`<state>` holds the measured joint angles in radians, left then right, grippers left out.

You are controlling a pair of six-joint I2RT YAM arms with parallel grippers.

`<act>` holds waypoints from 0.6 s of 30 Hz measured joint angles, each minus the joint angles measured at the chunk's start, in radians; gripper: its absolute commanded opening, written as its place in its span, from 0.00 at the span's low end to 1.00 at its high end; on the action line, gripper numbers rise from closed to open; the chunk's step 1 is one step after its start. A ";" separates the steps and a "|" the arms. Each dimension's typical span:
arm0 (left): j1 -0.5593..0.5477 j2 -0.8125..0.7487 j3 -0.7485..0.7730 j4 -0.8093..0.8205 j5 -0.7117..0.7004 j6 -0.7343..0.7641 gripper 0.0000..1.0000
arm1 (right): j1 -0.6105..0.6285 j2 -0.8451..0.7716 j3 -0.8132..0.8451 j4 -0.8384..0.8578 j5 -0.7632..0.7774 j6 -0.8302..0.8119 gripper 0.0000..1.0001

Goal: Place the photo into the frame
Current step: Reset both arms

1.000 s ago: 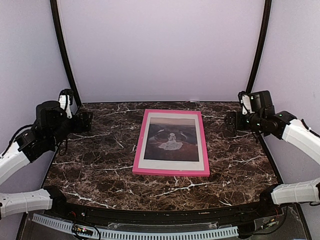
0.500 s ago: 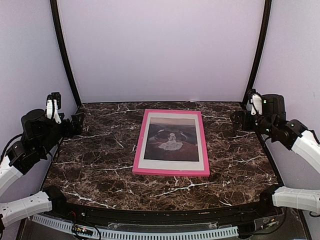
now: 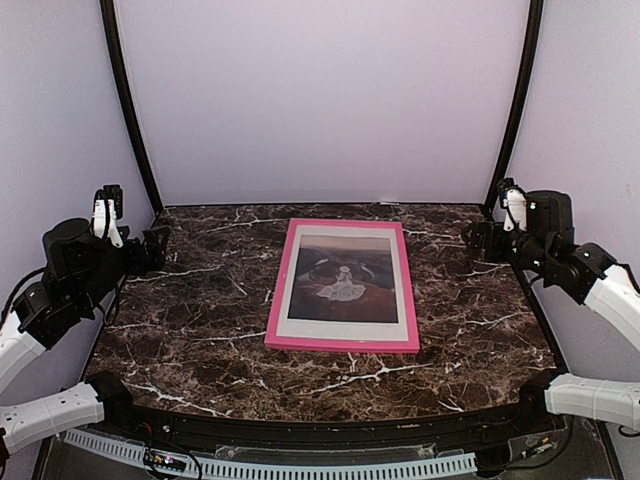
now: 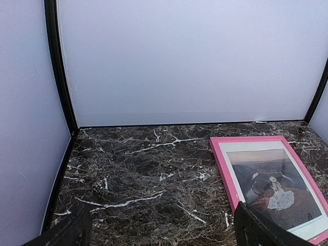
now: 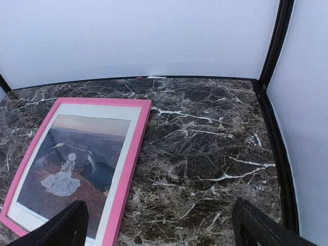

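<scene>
Plainly left gripper, right gripper wide, empty.

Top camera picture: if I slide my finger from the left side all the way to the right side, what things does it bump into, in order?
left gripper → the frame, its left pink edge → the photo inside it → right gripper
</scene>
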<state>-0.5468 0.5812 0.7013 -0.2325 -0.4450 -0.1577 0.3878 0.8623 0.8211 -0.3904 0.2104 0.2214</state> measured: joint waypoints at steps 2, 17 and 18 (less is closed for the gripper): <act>0.000 0.000 -0.002 0.000 0.002 0.000 0.99 | 0.000 -0.001 0.000 0.000 0.001 -0.001 0.99; 0.000 0.008 -0.004 0.000 0.008 0.000 0.99 | 0.000 -0.001 -0.001 0.000 0.001 -0.002 0.99; 0.000 0.008 -0.004 0.000 0.008 0.000 0.99 | 0.000 -0.001 -0.001 0.000 0.001 -0.002 0.99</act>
<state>-0.5468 0.5896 0.6971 -0.2325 -0.4370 -0.1581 0.3878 0.8612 0.8204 -0.3904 0.2111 0.2195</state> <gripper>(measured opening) 0.989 0.986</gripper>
